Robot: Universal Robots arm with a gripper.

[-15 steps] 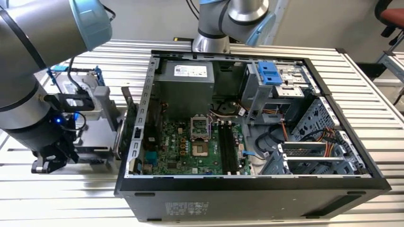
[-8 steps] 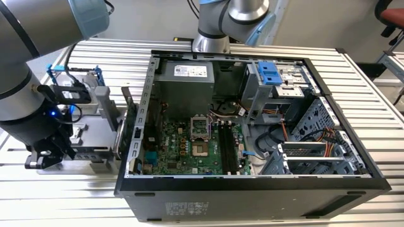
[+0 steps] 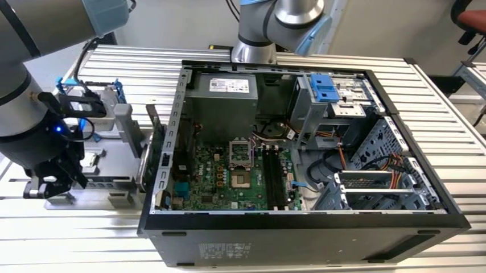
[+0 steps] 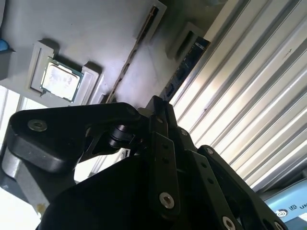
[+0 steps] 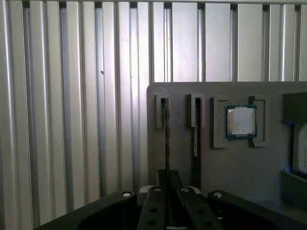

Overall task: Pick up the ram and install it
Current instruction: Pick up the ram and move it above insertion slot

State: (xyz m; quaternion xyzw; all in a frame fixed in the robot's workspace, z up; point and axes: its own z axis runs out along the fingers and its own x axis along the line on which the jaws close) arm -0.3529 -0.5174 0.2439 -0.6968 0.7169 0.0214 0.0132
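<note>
**Ram clamped above its tray slot**

From the exterior view: finds the gripper (image 3: pixel 54 185) down low at the exterior view's left, over a grey tray (image 3: pixel 114 151) on the ribbed metal table (image 3: pixel 448 131). Toward the exterior view's right of the tray, meets an open computer case (image 3: pixel 304 219). Inside it, a green motherboard (image 3: pixel 227 176) and long black memory sockets (image 3: pixel 274 176), both facing up. Behind the case, catches the base of a second arm (image 3: pixel 254 40).

In the first wrist view: looks past the gripper (image 5: pixel 168 175) onto the tray (image 5: pixel 268 163) and the table (image 5: pixel 72 120). Shows the ram (image 5: pixel 166 134) held on edge above a narrow slot of the tray and running in between jaws drawn tight against it. Clenched on the ram, with the board raised clear of its slot. Just beside it, in a parallel slot, spots a second stick (image 5: pixel 195 139), also on edge and clear of the jaws. Beyond that, in a square recess, picks out a processor (image 5: pixel 241 120) lying flat.

In the second wrist view: takes the gripper (image 4: pixel 158 103) from the side, jaws pressed together at the near end of the ram (image 4: pixel 184 67), a dark board with a pale label. Places it along the tray (image 4: pixel 96 28) edge nearest the bare table (image 4: pixel 249 86). Puts the second stick (image 4: pixel 132 60) between the ram and the processor (image 4: pixel 60 80).
</note>
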